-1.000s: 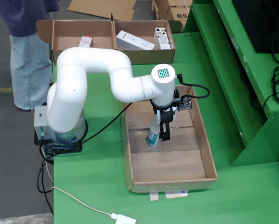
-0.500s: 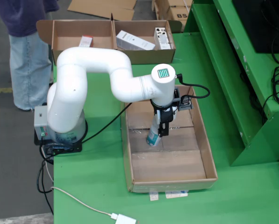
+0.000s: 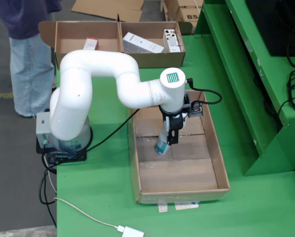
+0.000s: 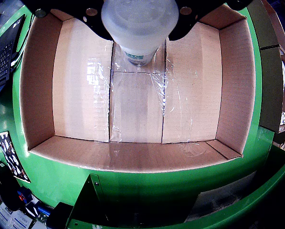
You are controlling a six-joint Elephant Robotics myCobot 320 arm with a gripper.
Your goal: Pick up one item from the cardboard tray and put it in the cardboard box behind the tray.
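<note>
The gripper (image 3: 172, 132) is clenched on a small white bottle (image 3: 162, 144), holding it near its top so the body hangs below the black fingers (image 3: 173, 136). In the wrist view the bottle (image 4: 140, 28) fills the top of the frame with its green-printed end pointing down toward the taped floor of the cardboard tray (image 3: 219, 163). From where I stand it looks just lifted clear of the tray floor, though I cannot be sure it isn't touching. The tray seems otherwise bare. The cardboard box (image 3: 152, 59) sits well behind, already holding a few cartons. To do this well, the arm should rise straight until the bottle clears the tray wall, then swing back over an open compartment before letting go.
</note>
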